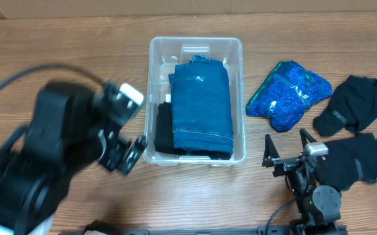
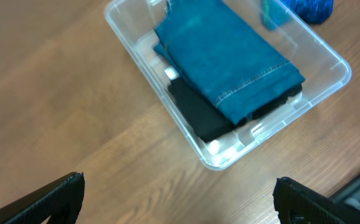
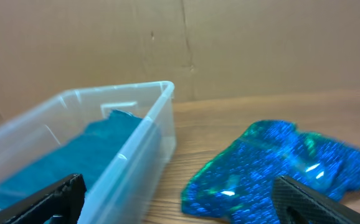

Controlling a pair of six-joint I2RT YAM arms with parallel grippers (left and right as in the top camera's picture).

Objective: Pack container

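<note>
The clear plastic container (image 1: 153, 91) sits mid-table, holding folded blue jeans (image 1: 201, 108) on top of a black garment (image 1: 164, 127). It shows in the left wrist view (image 2: 332, 65) and the right wrist view (image 3: 139, 140) too. A shiny blue sequin garment (image 1: 289, 93) lies right of the container, also in the right wrist view (image 3: 273, 165). Two black garments (image 1: 351, 104) (image 1: 351, 160) lie further right. My left gripper (image 1: 131, 151) is open and empty, left of the container's near corner. My right gripper (image 1: 286, 149) is open and empty, near the front edge, right of the container.
A brown cardboard wall (image 3: 230, 43) stands behind the table. A black cable (image 1: 19, 75) loops over the table at the left. Bare wood (image 2: 74, 93) lies left of the container.
</note>
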